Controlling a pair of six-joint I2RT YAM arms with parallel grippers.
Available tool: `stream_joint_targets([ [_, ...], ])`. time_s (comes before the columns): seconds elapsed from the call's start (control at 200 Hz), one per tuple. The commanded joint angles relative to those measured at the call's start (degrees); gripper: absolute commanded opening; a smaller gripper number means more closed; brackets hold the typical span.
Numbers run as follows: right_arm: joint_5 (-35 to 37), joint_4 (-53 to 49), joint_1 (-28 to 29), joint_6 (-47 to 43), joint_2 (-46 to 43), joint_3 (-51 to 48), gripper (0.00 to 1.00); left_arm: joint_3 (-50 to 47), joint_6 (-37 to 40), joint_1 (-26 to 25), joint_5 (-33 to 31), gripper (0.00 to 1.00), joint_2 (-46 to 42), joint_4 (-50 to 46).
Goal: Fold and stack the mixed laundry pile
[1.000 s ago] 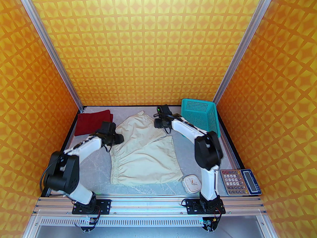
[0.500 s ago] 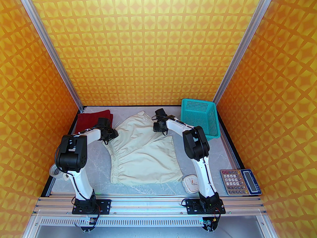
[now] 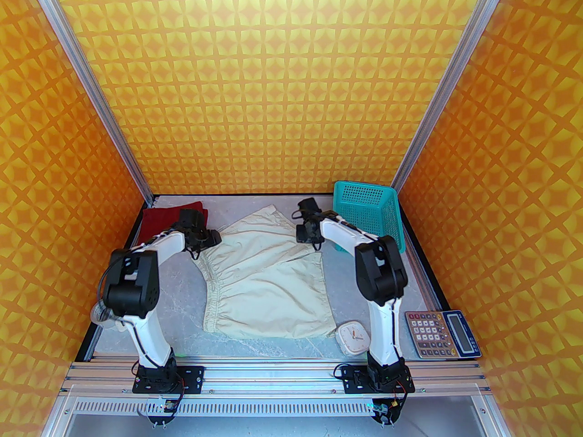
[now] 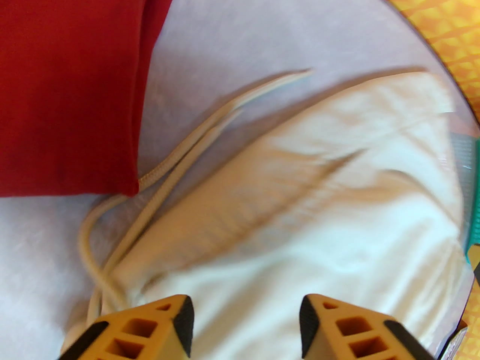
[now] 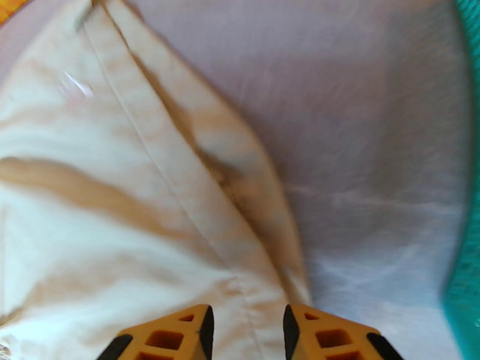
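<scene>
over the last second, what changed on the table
The right gripper slid right, spreading the far leg of the shorts that way; the left gripper shifted back toward the shirt. Shirt, basket, clock and calculator stayed put.

Shorts (image 3: 266,280) centre, shirt (image 3: 155,221) far left, basket (image 3: 364,187) far right, clock (image 3: 351,337), calculator (image 3: 442,334) near right

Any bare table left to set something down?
Biggest bare table: near-left, beside the shorts waistband. Also the far strip between red shirt and basket. Near-right is crowded: clock, calculator.
</scene>
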Motion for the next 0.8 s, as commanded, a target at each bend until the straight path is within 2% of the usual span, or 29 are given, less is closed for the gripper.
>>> stream_joint_targets([
  [0.0,2.57,-2.24,-2.9,-1.06,0.06,1.64,0.36,0.09,3.47,-2.24,1.03,0.53,-7.13,-4.0],
  [0.155,4.75,-2.71,-7.58,-0.93,0.07,-0.88,0.34,-6.46,2.78,-4.87,1.03,0.55,-15.86,-5.71],
  [0.29,5.99,-2.09,-11.91,-0.53,-4.15,-5.28,0.34,-14.58,1.26,-6.84,1.03,0.57,-25.06,-7.14],
  [0.38,4.87,-1.63,-12.85,-0.81,-7.61,-7.33,0.34,-19.86,-0.36,-7.22,1.03,0.58,-30.68,-9.44],
  [0.43,0.02,-1.73,-12.83,-0.64,-9.35,-7.87,0.34,-22.53,-1.39,-7.23,0.88,0.58,-33.66,-10.84],
  [0.48,-4.19,-1.82,-12.15,0.26,-11.43,-9.21,0.34,-25.54,-2.21,-7.31,0.78,0.58,-36.47,-12.29],
  [0.57,-3.89,-1.04,-8.57,1.26,-17.49,-14.94,0.37,-29.83,-3.27,-7.78,0.51,0.59,-40.53,-14.82],
  [0.66,-7.21,2.78,-4.64,3.62,-23.15,-23.04,0.37,-32.64,-3.65,-7.94,0.42,0.61,-43.79,-15.1],
  [0.745,-10.38,6.77,-1.11,4.61,-24.45,-27.04,0.37,-32.58,-2.99,-7.94,0.34,0.62,-42.55,-12.66],
  [0.795,-10.84,8.56,0.84,4.53,-23.56,-27.11,0.37,-30.29,-1.88,-7.99,0.33,0.61,-38.1,-10.98],
])
